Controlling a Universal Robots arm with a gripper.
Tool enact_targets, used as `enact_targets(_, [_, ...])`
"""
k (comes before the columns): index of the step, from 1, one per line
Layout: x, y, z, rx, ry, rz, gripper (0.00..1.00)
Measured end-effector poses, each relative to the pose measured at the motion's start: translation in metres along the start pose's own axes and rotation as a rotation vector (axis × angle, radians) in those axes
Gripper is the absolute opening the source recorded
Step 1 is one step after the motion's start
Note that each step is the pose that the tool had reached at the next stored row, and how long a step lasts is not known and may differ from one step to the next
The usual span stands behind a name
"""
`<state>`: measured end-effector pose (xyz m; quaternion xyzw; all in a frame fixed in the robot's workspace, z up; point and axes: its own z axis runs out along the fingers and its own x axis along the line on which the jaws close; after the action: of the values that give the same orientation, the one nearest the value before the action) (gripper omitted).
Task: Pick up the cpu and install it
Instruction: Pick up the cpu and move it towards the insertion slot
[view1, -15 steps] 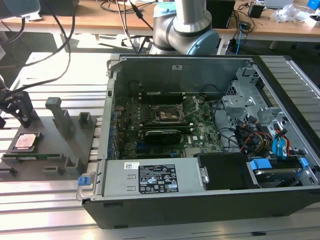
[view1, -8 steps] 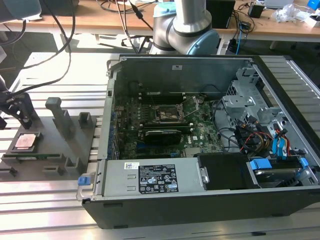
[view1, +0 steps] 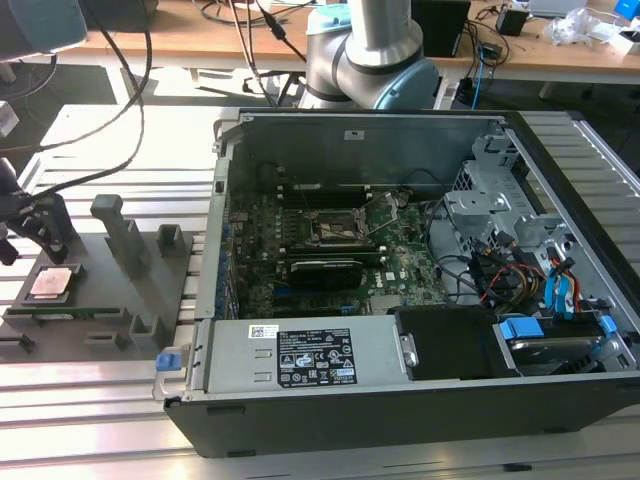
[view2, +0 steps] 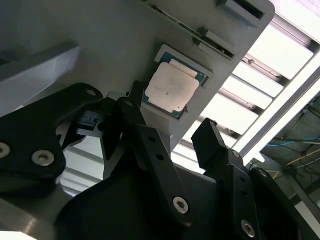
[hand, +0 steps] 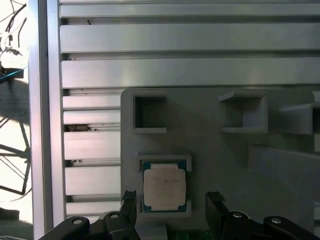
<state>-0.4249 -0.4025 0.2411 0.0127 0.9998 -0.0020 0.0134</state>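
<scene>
My gripper (hand: 171, 201) hangs partly open and empty just above the cpu (hand: 164, 187), which sits centred between my two fingers in a pocket of the grey holder (hand: 225, 160)

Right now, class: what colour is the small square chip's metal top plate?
Pale pinkish-silver on the small square cpu; clearest in the first wrist view.

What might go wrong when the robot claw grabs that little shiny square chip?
The small silvery-pink square cpu sits inside a raised frame on the grey plastic holder. The open black gripper might bump that frame or pinch the chip crooked. The chip also looks thin and flat, so it may slip from the fingers.
</scene>
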Motion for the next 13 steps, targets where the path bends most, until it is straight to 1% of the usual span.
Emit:
enact_targets(1, [0.0001, 0.0, 0.0039, 0.0004, 0.0, 0.0, 0.66])
enact_targets(3, [0.0004, -0.0001, 0.0153, 0.0013, 0.0, 0.0, 0.66])
enact_targets(6, [0.0005, -0.0001, 0.0202, 0.0018, 0.0, 0.0, 0.66])
enact_targets(7, [0.0006, -0.0001, 0.0233, 0.0018, 0.0, 0.0, 0.66])
enact_targets(10, [0.0008, -0.0001, 0.0295, 0.0021, -0.0001, 0.0, 0.66])
enact_targets(11, [0.0008, -0.0002, 0.0306, 0.0035, 0.0, -0.003, 0.66])
enact_targets(12, [0.0009, -0.0001, 0.0314, 0.008, -0.0001, -0.006, 0.66])
enact_targets(13, [0.0009, -0.0001, 0.0321, 0.0146, -0.0003, -0.011, 0.66])
